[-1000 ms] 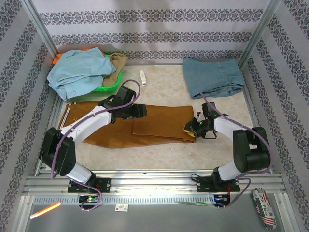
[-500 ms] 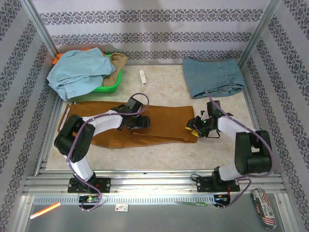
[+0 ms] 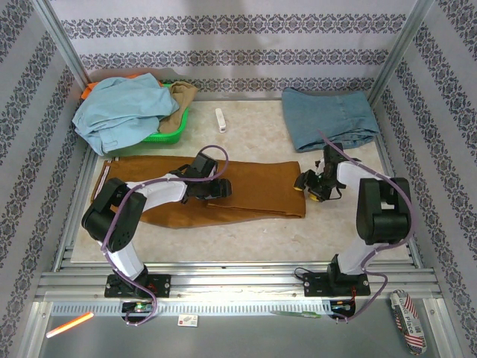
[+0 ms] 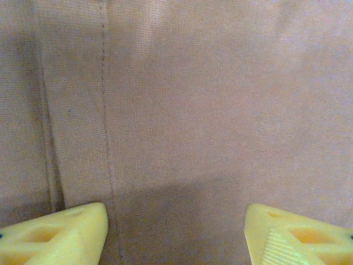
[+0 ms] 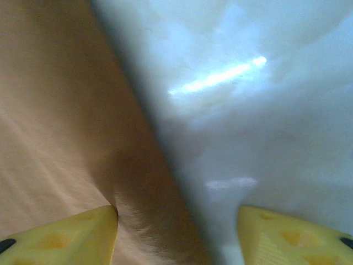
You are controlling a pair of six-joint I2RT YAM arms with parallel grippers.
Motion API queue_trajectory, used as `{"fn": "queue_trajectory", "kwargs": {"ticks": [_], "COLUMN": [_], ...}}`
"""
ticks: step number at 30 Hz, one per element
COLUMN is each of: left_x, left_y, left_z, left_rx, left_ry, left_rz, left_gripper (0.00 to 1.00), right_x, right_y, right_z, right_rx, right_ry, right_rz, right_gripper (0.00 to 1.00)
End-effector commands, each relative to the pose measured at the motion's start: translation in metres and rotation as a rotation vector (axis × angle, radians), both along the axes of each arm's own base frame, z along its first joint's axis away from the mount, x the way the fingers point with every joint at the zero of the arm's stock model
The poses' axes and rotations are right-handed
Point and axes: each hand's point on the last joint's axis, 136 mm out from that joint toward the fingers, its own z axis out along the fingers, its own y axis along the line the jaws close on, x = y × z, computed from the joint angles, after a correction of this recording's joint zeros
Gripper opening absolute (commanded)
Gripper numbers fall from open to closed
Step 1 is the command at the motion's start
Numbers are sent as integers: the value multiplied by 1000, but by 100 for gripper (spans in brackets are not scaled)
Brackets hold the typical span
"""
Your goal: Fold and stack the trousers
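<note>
On the tabletop (image 3: 246,233), top view: you have the trousers (image 3: 261,186) lying flat mid-table. The left claw (image 3: 223,192) sits over their middle and the right claw (image 3: 308,189) is at their right end.

Left wrist: claw spread, nothing pinched, rust cloth right beneath.

Right wrist: claw spread, straddling the trousers' edge, with one finger over cloth and the other over bare tabletop.

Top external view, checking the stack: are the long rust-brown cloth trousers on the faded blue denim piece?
No, the trousers lie flat in the middle, apart from the denim piece at the far right.
</note>
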Motion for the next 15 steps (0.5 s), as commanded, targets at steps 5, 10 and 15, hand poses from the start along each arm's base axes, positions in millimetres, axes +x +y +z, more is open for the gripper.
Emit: {"fn": "queue_trajectory", "kwargs": {"ticks": [5, 10, 15], "left_x": [-19, -15, -16], "left_y": [4, 3, 5], "left_z": [-25, -21, -15], "left_rx": [-3, -23, -26], "left_ry": [110, 109, 103], "left_rz": [-5, -5, -7], "left_gripper": [67, 67, 67], "right_x": [-5, -6, -6], "right_y": [26, 37, 38], "right_z": [8, 3, 9], "right_rx": [123, 173, 187], "right_ry": [-7, 20, 7], "right_rz": [65, 84, 79], "right_gripper": [52, 41, 28]}}
